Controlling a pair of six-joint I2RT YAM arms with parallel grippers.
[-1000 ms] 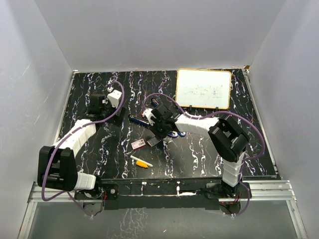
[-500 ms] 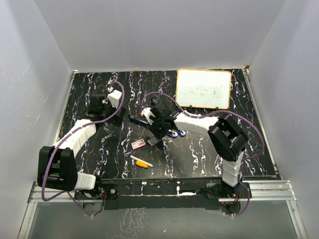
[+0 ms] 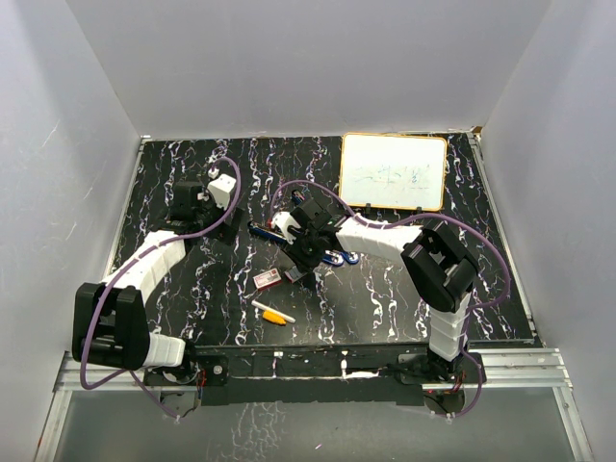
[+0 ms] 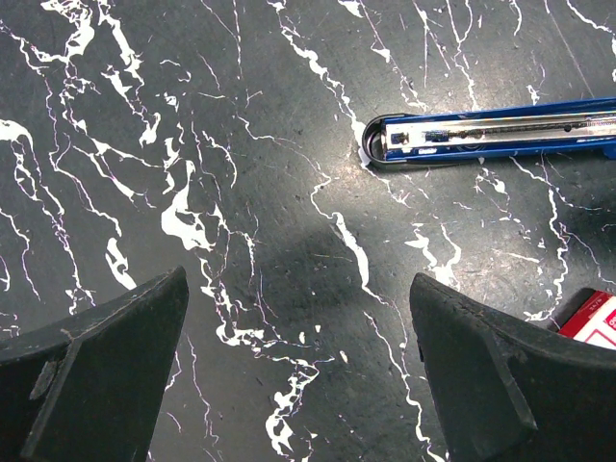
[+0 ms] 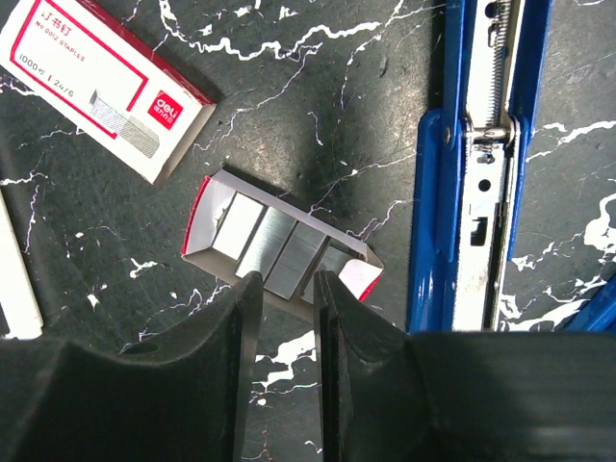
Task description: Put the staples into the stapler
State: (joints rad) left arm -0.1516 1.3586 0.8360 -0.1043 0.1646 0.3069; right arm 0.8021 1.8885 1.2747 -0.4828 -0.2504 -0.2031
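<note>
Change: right gripper (image 5: 284,281) stands slightly wider than a second ago, jaws narrowly astride the staples (image 5: 274,241) under its tips.
Meaning: strip not yet lifted; open stapler (image 5: 481,164) lies just beside.
Left gripper (image 4: 298,279): spread wide, empty.

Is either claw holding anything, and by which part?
Left gripper: open, holding nothing. Right gripper: fingers flank the near end of one staples strip in its cardboard tray; an actual grip cannot be told.
</note>
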